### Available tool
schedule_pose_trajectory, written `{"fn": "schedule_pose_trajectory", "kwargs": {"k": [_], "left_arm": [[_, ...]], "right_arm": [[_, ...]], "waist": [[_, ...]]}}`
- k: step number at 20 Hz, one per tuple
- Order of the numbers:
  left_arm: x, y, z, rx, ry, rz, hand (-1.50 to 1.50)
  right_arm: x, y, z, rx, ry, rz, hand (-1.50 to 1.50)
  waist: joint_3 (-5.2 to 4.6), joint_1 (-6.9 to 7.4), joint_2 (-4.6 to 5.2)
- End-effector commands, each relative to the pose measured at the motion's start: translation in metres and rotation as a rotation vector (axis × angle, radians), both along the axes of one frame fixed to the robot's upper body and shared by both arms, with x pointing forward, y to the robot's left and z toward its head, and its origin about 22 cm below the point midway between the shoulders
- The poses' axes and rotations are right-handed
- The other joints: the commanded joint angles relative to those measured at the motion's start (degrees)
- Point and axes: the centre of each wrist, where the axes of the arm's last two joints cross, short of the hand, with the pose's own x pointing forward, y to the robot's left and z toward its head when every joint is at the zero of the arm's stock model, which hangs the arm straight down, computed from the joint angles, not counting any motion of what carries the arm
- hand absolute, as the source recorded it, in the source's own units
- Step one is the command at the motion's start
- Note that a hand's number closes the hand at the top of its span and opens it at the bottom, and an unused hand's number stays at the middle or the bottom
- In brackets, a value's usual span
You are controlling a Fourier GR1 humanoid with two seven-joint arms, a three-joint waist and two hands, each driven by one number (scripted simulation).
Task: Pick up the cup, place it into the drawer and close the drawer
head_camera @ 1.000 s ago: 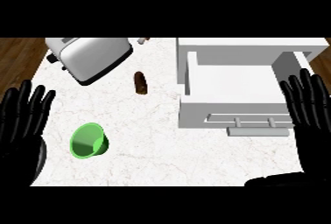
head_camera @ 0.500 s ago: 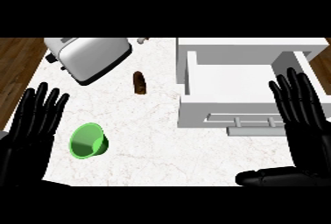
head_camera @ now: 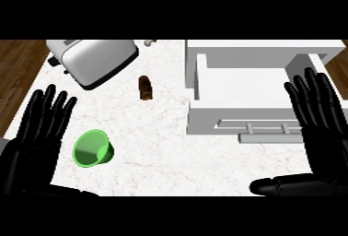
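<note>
We find no legible txt, labels, brands or nos. on toaster (head_camera: pixel 98 57), cup (head_camera: pixel 92 147) or drawer (head_camera: pixel 231 113).

Left hand (head_camera: pixel 28 150) black, slender-fingered; right hand (head_camera: pixel 325 143) identical.

Bright, even light falls from above on the pale marble counter (head_camera: pixel 170 156), and shadows are soft. The open white drawer (head_camera: pixel 245 87) shades to grey on its front and inner walls. The toaster (head_camera: pixel 95 57) carries a mild sheen, and the green cup (head_camera: pixel 92 148) is darker inside its rim
</note>
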Motion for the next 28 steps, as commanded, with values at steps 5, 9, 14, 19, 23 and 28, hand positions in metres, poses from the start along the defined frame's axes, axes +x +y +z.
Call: {"fn": "schedule_pose_trajectory", "kwargs": {"k": [5, 9, 14, 19, 23, 28], "left_arm": [[-0.003, -0.004, -0.022, -0.003, 0.044, 0.018, -1.5], [-0.013, 0.011, -0.021, 0.012, 0.077, 0.046, -1.5], [-0.011, 0.037, -0.039, 0.04, 0.129, 0.067, -1.5], [-0.009, 0.04, -0.078, 0.063, 0.17, 0.123, -1.5], [-0.013, 0.054, -0.078, 0.048, 0.18, 0.153, -1.5], [0.009, 0.073, -0.123, 0.057, 0.209, 0.166, -1.5]], "right_arm": [[0.021, -0.006, 0.004, 0.001, -0.008, -0.015, -1.5], [0.006, 0.007, 0.01, 0.01, -0.027, 0.002, -1.5], [0.003, 0.01, -0.009, -0.01, -0.006, -0.011, -1.5], [0.016, -0.005, 0.018, -0.008, -0.008, -0.002, -1.5], [0.015, -0.007, -0.003, -0.017, -0.003, -0.005, -1.5], [0.013, -0.015, 0.007, 0.0, -0.006, 0.004, -1.5]], "waist": [[0.0, 0.11, 0.03], [0.0, 0.09, -0.02], [0.0, 0.05, 0.0], [-0.01, 0.05, 0.04], [0.0, 0.09, 0.02], [-0.01, -0.15, 0.08]]}}
